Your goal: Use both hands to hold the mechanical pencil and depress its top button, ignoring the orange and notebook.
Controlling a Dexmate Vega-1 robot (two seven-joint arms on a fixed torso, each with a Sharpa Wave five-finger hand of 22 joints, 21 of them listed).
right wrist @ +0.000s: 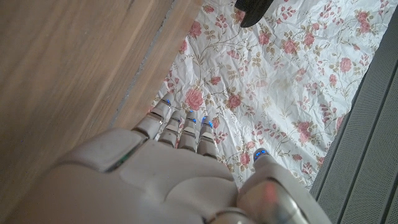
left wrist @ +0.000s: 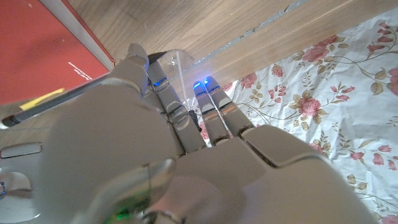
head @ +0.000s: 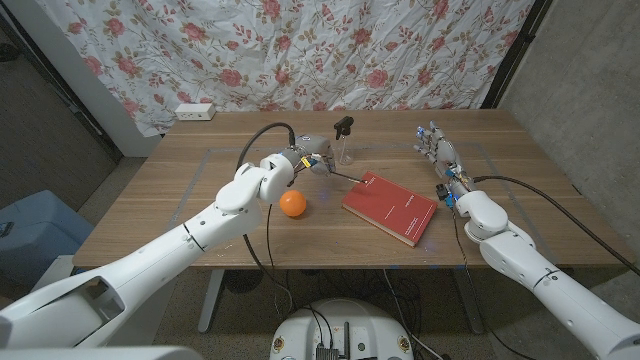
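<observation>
Dark slim mech. pencil (head: 343,176), pinched by left hand (head: 308,160), over notebook (head: 391,208).

Left hand (head: 303,160) reaches mid-table with fingers (left wrist: 163,87) curled — right hand (head: 436,148) stands apart, fingers (right wrist: 180,127) extended.

Between the two arms we see the red notebook (head: 391,207) lying mid-counter (head: 520,215), the orange (head: 292,203) just beside it, and a clear bottle (head: 345,143) behind; bare wood stays open around the right robot hand (head: 437,152).
</observation>
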